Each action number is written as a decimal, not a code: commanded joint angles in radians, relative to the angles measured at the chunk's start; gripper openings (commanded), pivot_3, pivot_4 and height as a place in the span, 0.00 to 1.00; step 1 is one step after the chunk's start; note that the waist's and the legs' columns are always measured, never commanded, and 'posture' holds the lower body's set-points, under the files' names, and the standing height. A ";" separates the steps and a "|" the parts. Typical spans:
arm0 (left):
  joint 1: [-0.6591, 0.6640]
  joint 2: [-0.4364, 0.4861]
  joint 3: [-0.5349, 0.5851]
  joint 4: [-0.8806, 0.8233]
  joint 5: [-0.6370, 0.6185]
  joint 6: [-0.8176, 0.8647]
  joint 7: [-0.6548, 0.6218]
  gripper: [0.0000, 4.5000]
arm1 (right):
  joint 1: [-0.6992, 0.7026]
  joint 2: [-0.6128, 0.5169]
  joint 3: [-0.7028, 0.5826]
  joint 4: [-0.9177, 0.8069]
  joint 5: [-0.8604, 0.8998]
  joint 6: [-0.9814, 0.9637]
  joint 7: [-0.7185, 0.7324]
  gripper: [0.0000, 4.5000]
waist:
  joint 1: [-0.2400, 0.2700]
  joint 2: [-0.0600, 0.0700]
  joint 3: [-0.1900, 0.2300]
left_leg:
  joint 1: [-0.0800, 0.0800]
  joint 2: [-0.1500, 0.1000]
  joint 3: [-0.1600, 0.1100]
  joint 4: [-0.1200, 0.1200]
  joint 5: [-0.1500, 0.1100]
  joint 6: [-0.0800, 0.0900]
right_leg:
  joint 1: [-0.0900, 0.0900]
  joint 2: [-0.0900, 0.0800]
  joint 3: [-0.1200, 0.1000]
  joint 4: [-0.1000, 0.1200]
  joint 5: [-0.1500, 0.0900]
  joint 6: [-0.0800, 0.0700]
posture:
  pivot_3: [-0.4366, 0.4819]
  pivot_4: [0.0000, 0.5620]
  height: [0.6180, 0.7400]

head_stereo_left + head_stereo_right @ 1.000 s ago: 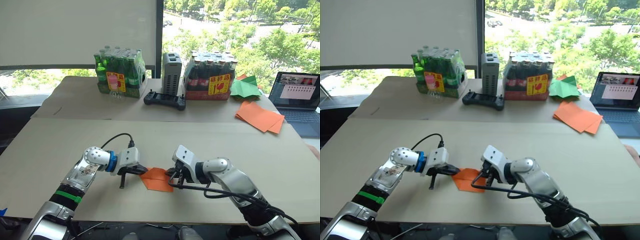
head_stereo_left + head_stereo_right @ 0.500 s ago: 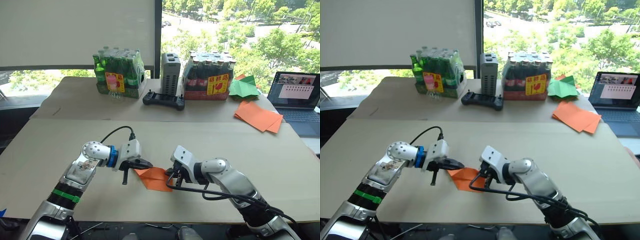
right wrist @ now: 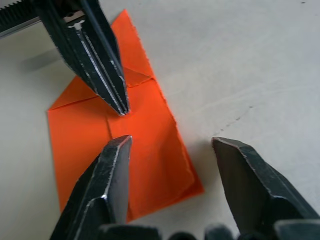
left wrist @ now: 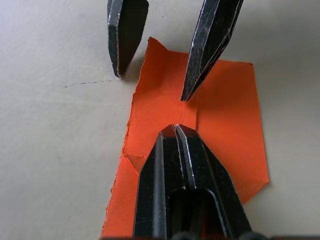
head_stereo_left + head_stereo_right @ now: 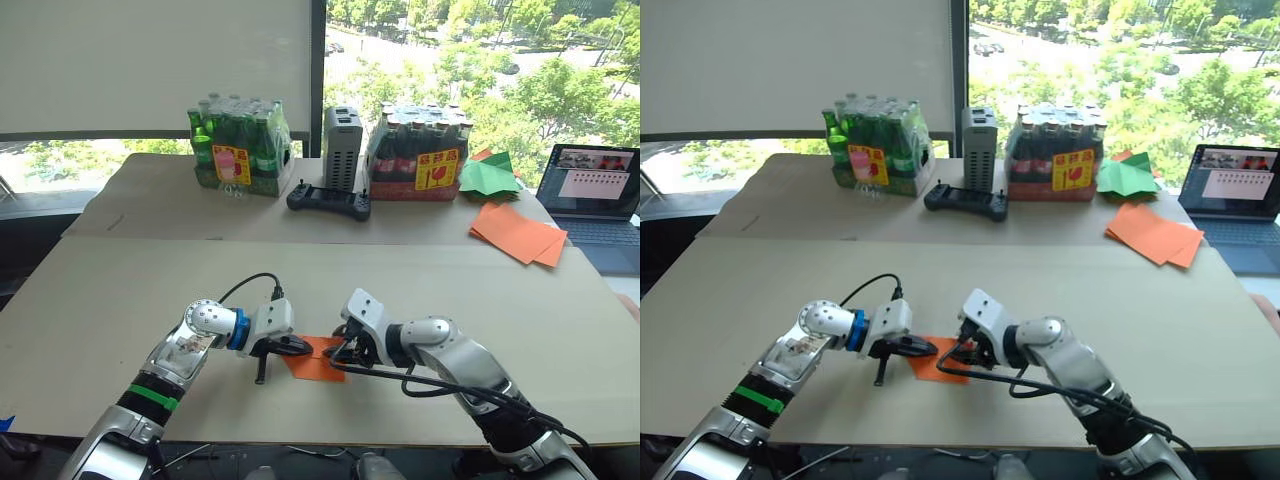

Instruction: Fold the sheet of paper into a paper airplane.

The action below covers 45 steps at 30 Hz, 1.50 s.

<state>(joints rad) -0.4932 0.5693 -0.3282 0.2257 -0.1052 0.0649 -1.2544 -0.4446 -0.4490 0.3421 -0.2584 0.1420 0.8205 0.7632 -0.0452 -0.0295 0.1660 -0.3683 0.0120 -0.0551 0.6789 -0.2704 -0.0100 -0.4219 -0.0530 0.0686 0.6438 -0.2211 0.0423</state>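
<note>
Low centre of the frame, the sheet of paper (image 5: 318, 358) is pressed by the left gripper (image 4: 176, 131), fingers together; the right gripper (image 3: 172, 145), fingers spread, apparently straddles its edge. Bottle packs (image 5: 238, 145) stand well behind.

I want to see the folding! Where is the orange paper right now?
The orange paper lies flat on the near table, between the left gripper and right gripper.

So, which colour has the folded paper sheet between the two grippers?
Bright orange; the folded paper sheet shows best in the left wrist view.
</note>
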 commanded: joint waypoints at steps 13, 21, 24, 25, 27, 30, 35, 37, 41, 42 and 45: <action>0.040 0.031 -0.002 0.009 0.036 0.025 0.024 0.00 | 0.013 -0.043 0.109 -0.076 -0.071 -0.311 0.057 0.09 | -0.004 0.000 0.000 | 0.000 0.001 0.000 0.000 0.000 0.000 | 0.000 0.001 0.000 0.000 0.000 0.000 | 0.48 0.27 0.94; 0.050 0.032 -0.001 -0.022 0.035 0.039 0.034 0.00 | 0.016 -0.042 0.166 0.014 -0.129 -0.350 0.078 0.01 | -0.002 0.000 0.000 | 0.000 0.000 0.000 0.000 0.000 0.000 | 0.000 0.001 0.000 0.000 0.000 0.000 | 0.48 0.27 0.94; 0.054 0.033 -0.001 -0.031 0.034 0.043 0.037 0.00 | 0.022 -0.045 0.168 0.024 -0.139 -0.351 0.090 0.01 | -0.002 0.000 0.000 | 0.000 0.001 0.000 0.000 0.000 0.000 | 0.000 0.001 0.000 0.000 0.000 0.000 | 0.48 0.27 0.94; 0.055 0.033 -0.001 -0.034 0.034 0.045 0.039 0.00 | 0.024 -0.050 0.173 0.031 -0.147 -0.353 0.094 0.01 | -0.002 0.000 0.000 | 0.000 0.001 0.000 -0.001 0.000 0.000 | 0.000 0.001 0.000 0.000 0.000 0.000 | 0.48 0.27 0.94; 0.056 0.032 0.000 -0.037 0.034 0.048 0.042 0.00 | 0.031 -0.065 0.187 0.048 -0.168 -0.350 0.102 0.01 | -0.001 0.000 0.000 | 0.000 0.000 0.000 0.000 0.000 0.000 | 0.000 0.001 0.000 0.000 0.000 0.000 | 0.48 0.27 0.94; 0.057 0.032 -0.001 -0.040 0.035 0.051 0.046 0.00 | 0.045 -0.083 0.202 0.061 -0.189 -0.346 0.115 0.01 | -0.001 0.000 0.000 | 0.000 0.000 0.000 0.000 0.000 0.000 | 0.000 0.001 0.000 -0.001 0.000 0.000 | 0.48 0.27 0.94; 0.057 0.036 -0.004 -0.038 0.038 0.044 0.046 0.00 | 0.075 -0.110 0.187 0.051 -0.191 -0.321 0.119 0.01 | 0.001 0.002 -0.002 | 0.001 0.000 0.000 -0.001 0.000 0.000 | 0.001 0.000 0.000 -0.001 0.000 0.000 | 0.48 0.27 0.94; 0.057 0.037 -0.006 -0.033 0.043 0.036 0.047 0.00 | 0.090 -0.123 0.172 0.039 -0.185 -0.314 0.120 0.01 | 0.002 0.002 -0.002 | 0.001 0.000 0.000 0.000 0.000 0.000 | 0.001 0.000 0.000 -0.002 0.000 0.000 | 0.48 0.27 0.94; 0.056 0.039 -0.010 -0.027 0.046 0.026 0.043 0.00 | 0.127 -0.148 0.141 0.007 -0.170 -0.291 0.124 0.01 | 0.003 0.003 -0.003 | 0.001 0.000 0.000 -0.001 0.000 0.000 | 0.001 0.000 0.000 -0.002 0.000 0.000 | 0.48 0.27 0.94; 0.056 0.039 -0.010 -0.026 0.046 0.025 0.043 0.00 | 0.134 -0.154 0.137 0.000 -0.169 -0.288 0.124 0.01 | 0.004 0.003 -0.003 | 0.000 0.000 0.000 -0.001 0.000 0.000 | 0.002 0.000 0.000 -0.002 0.000 0.000 | 0.48 0.27 0.94; 0.055 0.039 -0.013 -0.025 0.047 0.022 0.041 0.00 | 0.152 -0.169 0.127 -0.015 -0.165 -0.279 0.128 0.01 | 0.004 0.003 -0.003 | 0.001 0.000 0.000 -0.001 0.000 0.000 | 0.002 0.000 0.000 -0.002 0.000 0.001 | 0.48 0.27 0.94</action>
<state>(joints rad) -0.4563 0.5874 -0.3210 0.1722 -0.1005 0.0800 -1.2094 -0.3282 -0.5835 0.4602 -0.3098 -0.0122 0.4858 0.8730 -0.0413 -0.0267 0.1625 -0.3678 0.0118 -0.0549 0.6784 -0.2705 -0.0100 -0.4200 -0.0531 0.0686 0.6414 -0.2215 0.0430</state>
